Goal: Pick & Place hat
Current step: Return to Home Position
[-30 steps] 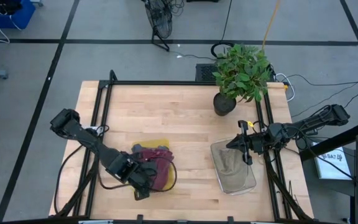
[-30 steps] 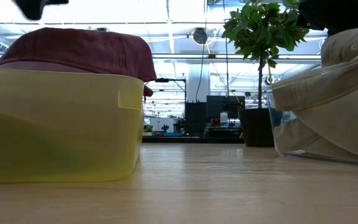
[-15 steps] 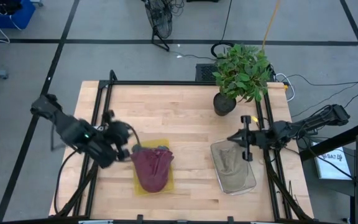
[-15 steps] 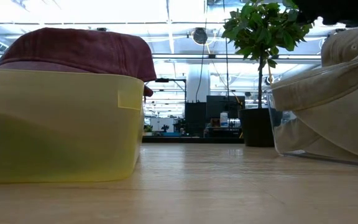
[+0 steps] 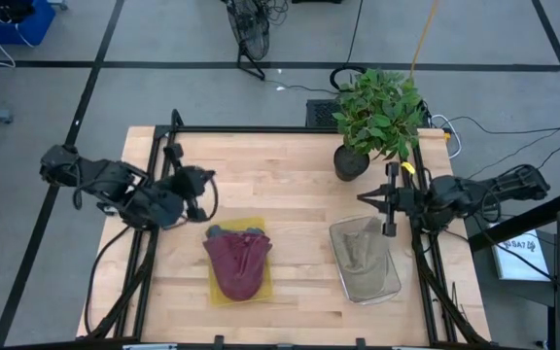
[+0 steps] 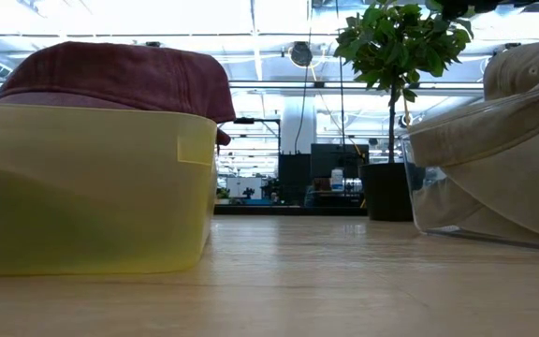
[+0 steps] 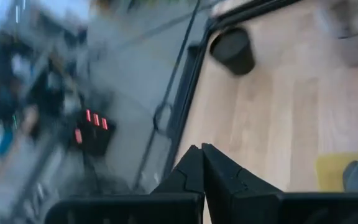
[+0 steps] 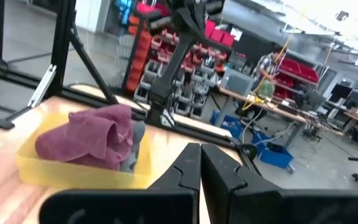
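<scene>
While both claws have their fingers pressed together on nothing, the left gripper (image 5: 206, 182) hangs over bare table (image 5: 280, 175) near the yellow bin (image 5: 215, 290), where the red cap (image 5: 238, 262) lies heaped. The right gripper (image 5: 364, 198) hovers between the potted plant (image 5: 377, 112) and the clear bin (image 5: 393, 282) holding a tan cap (image 5: 361, 255).

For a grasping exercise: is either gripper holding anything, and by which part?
Nothing is held. The left gripper and right gripper both have shut, empty jaws; the red cap lies in the yellow bin.
</scene>
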You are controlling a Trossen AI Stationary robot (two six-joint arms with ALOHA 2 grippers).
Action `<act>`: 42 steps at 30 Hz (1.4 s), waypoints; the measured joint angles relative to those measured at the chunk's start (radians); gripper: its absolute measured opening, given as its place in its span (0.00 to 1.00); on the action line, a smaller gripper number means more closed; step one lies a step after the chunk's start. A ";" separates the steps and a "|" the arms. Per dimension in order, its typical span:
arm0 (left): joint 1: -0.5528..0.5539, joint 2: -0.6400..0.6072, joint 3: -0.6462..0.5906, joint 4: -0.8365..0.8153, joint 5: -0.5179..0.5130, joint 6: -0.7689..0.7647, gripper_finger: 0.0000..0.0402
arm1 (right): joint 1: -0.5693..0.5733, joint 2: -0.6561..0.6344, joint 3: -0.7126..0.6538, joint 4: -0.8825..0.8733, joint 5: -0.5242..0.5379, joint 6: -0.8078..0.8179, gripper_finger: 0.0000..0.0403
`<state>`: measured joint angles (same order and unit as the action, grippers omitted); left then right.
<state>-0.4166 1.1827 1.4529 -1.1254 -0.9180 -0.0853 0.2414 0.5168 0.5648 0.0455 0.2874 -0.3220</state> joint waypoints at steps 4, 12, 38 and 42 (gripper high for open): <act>-0.008 -0.047 -0.058 0.251 0.055 0.323 0.01 | -0.009 -0.047 0.024 -0.070 -0.002 0.005 0.00; 0.128 -0.190 -0.259 0.673 0.560 0.662 0.01 | -0.020 -0.256 0.026 -0.209 -0.165 0.043 0.00; 0.425 -0.759 -1.131 1.277 0.890 0.337 0.00 | -0.086 -0.429 -0.366 0.088 -0.144 0.155 0.00; 0.430 -0.790 -1.212 1.317 0.906 0.341 0.00 | -0.124 -0.428 -0.400 0.114 -0.241 0.168 0.00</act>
<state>0.0134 0.3924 0.2405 0.1911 -0.0116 0.2557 0.1177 0.0887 0.1650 0.1594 0.0462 -0.1539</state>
